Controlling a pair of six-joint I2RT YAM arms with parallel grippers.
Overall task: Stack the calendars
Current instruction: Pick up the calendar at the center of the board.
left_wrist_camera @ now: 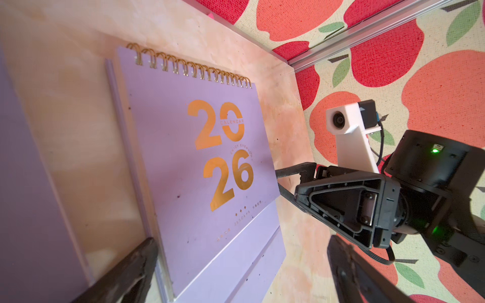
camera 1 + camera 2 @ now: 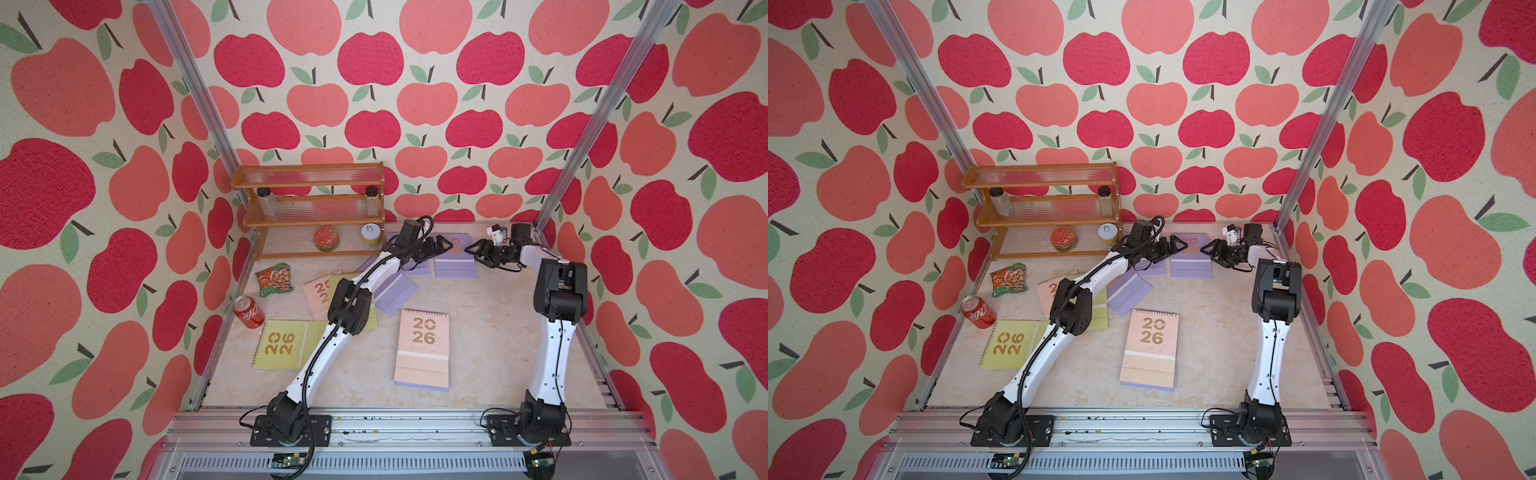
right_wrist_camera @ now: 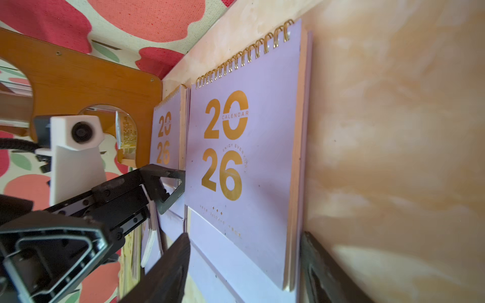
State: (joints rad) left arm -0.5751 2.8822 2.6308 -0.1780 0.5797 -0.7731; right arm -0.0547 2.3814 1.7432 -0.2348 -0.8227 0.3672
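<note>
Dark fingertips (image 3: 173,262) of the right gripper (image 3: 244,236) are seen closest to the lens in the right wrist view. They are spread apart with nothing clasped between them and are aimed at a lilac calendar (image 3: 244,157), which lies flat on the table (image 2: 498,332) near the back wall. From the opposite side the same calendar is faced by the left gripper (image 1: 241,240), whose jaws are fully released and empty. The other calendars are close together, and some overlap. A pink calendar (image 2: 422,340) is laid on a lilac one at the front centre, a yellow-green calendar (image 2: 282,345) is found towards the left wall, and more are partly hidden under the left arm.

Each calendar is judged to be light and stiff, made of thin board, with a smooth cover that is likely to slide under a pad. Little height is offered for pinching while it lies flat. A hold is best taken across a long side edge once that edge is tipped up. It can also be taken at the gold spiral binding (image 1: 189,68), where some thickness is raised. The folded stand flap may swing loose if it alone is gripped.
</note>
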